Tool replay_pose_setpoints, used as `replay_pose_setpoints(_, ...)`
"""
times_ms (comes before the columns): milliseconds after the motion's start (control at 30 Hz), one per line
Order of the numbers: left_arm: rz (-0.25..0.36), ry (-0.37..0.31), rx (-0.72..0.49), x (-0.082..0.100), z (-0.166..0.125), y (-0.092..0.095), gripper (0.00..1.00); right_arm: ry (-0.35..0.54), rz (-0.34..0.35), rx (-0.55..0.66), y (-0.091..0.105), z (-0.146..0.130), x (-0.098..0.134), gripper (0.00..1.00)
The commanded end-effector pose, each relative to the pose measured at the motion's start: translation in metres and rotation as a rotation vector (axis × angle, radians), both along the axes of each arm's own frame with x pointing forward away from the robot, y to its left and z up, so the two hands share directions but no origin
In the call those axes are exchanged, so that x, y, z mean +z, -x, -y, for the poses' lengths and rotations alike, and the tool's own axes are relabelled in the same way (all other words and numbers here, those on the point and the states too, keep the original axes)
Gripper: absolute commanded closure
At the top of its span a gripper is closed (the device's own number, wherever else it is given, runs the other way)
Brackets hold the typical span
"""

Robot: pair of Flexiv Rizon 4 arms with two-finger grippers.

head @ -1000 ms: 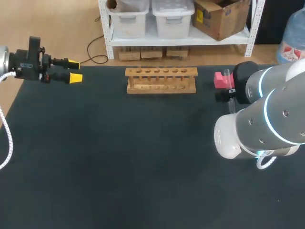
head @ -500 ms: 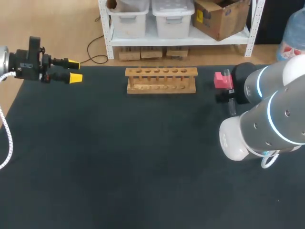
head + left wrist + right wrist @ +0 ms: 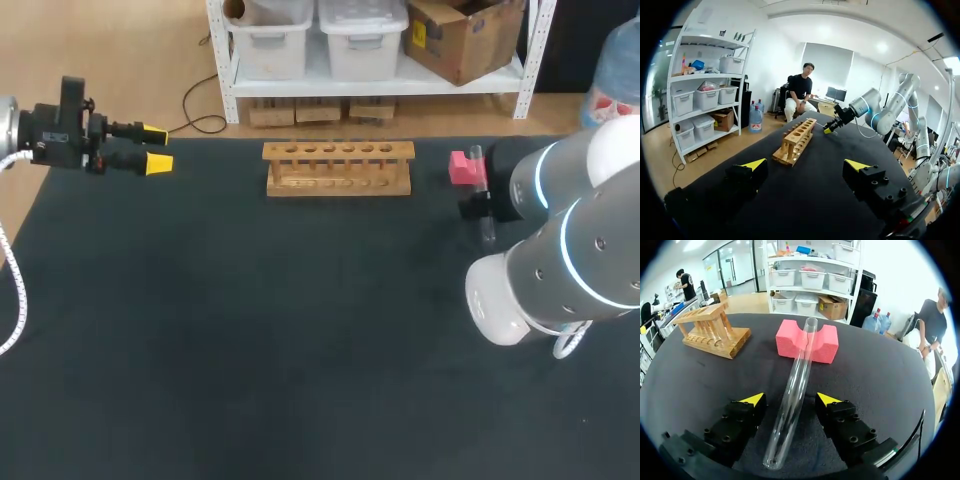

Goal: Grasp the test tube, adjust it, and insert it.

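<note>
By the table's [image 3: 300, 350] far right edge, the right gripper [image 3: 790, 399] straddles the tube [image 3: 801, 355], fingers [image 3: 754, 399] open; an off-centre squeeze may roll it.

Test tube [image 3: 792, 390]: clear glass. Foam block [image 3: 827, 346]: pink. Rack [image 3: 338, 168], upper centre: pale wood. Table [image 3: 250, 330]: plain matte black.

in the head view, your right tool hides the middle of the test tube [image 3: 486, 232] and one edge of the pink block [image 3: 461, 167].
</note>
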State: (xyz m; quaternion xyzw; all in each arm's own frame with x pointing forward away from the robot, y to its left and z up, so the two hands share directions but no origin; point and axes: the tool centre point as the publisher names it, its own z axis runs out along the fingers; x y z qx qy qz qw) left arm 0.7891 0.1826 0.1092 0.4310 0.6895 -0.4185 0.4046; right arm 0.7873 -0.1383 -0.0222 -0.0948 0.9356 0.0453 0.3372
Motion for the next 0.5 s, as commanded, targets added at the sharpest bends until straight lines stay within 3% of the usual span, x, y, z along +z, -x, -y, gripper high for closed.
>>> replay_pose_setpoints(33,0.004,0.002,0.0,-0.001,-0.0004,0.0002,0.0,0.002,-0.004,-0.012,0.0034,-0.0008,0.0003,0.36)
replay_pose_setpoints(167,0.004,0.002,0.0,-0.001,-0.0004,0.0002,0.0,0.001,-0.006,-0.02,0.0052,-0.0005,-0.0002,0.39)
replay_pose_setpoints(333,0.004,0.002,0.0,-0.001,-0.0004,0.0002,0.0,0.002,-0.009,-0.022,0.0052,0.0,-0.0006,0.5)
replay_pose_setpoints(500,0.004,0.002,0.0,-0.001,-0.0004,0.0002,0.0,0.003,-0.01,-0.024,0.0043,0.001,-0.0004,0.52)
